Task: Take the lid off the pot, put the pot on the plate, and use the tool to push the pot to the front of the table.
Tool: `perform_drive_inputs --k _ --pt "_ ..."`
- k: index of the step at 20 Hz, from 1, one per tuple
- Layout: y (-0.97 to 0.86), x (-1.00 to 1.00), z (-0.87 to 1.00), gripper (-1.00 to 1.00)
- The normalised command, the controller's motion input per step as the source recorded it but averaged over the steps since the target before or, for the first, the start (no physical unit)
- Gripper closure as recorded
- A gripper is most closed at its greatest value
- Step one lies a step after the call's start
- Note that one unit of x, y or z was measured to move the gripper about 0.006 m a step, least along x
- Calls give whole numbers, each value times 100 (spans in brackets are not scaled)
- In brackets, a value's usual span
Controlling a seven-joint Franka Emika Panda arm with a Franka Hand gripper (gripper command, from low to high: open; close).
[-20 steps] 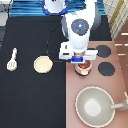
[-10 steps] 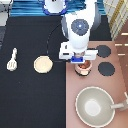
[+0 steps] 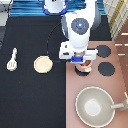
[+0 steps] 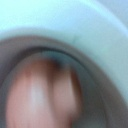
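Since the earlier frames the arm has stayed in the same pose and the claw (image 3: 83, 65) remains lowered over the stove panel (image 3: 120, 82), on the exterior view's right half. The claw sits directly over the pot (image 3: 86, 70), of which only a small pink and tan edge shows below the hand. The claw is closing and mostly shut. The lid cannot be distinguished from the pot beneath the hand.

The wrist view shows only a blurred pinkish surface (image 4: 40, 95) at very close range, ringed by a pale rim.

The plate (image 3: 43, 64) lies bare on the black desk (image 3: 30, 100), to the exterior view's left of the claw and well apart from it. The tool (image 3: 12, 59) lies farther left, near the desk's left edge, untouched. The large grey sink sits in the stove panel toward the exterior view's bottom. Two black burners (image 3: 105, 60) lie just right of the claw.
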Motion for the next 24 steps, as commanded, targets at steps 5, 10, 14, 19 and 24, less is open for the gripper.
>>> perform_drive_inputs --k 5,10,14,19,24 --pt "-49 -10 87 100" --pt "-90 -31 63 100" --pt "-85 -40 34 100" --pt "-79 -47 7 100" --pt "-74 -60 -18 100"
